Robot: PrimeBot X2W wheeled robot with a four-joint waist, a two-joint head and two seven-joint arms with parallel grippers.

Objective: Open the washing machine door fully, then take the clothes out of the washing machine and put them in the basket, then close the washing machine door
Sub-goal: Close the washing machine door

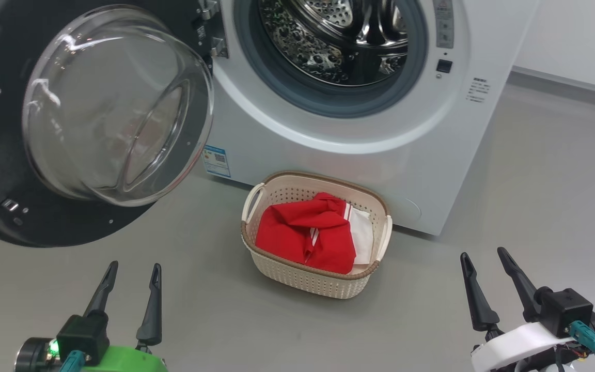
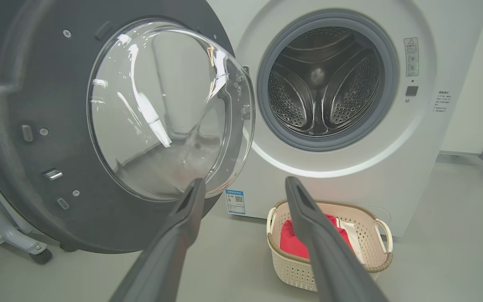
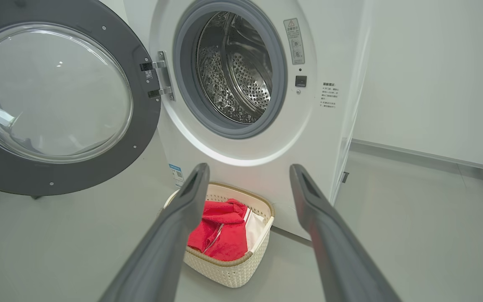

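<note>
Clothes (image 1: pixel 305 232), bright red with thin white stripes plus a white piece at the right, lie heaped in the basket (image 1: pixel 308 281) and rise about to its rim. Nearest the robot, the left gripper (image 1: pixel 136 265) and right gripper (image 1: pixel 482 252) hang over the floor (image 1: pixel 535 206), both spread wide and holding nothing, fingers pointing toward the washer (image 1: pixel 328 155). Bare floor lies between them and the basket. The cream basket stands on the floor just before the washer's front, below the opening. Its long axis runs left to right, roughly along that front, with a loop handle at each short end. Left of it the door (image 1: pixel 116 108) stands swung wide on its left hinge, its lower edge off the floor and its glass bowl bulging toward the robot. Beyond, the grey ring frames the steel drum (image 1: pixel 339 36). Open floor runs past the washer's right side.
</note>
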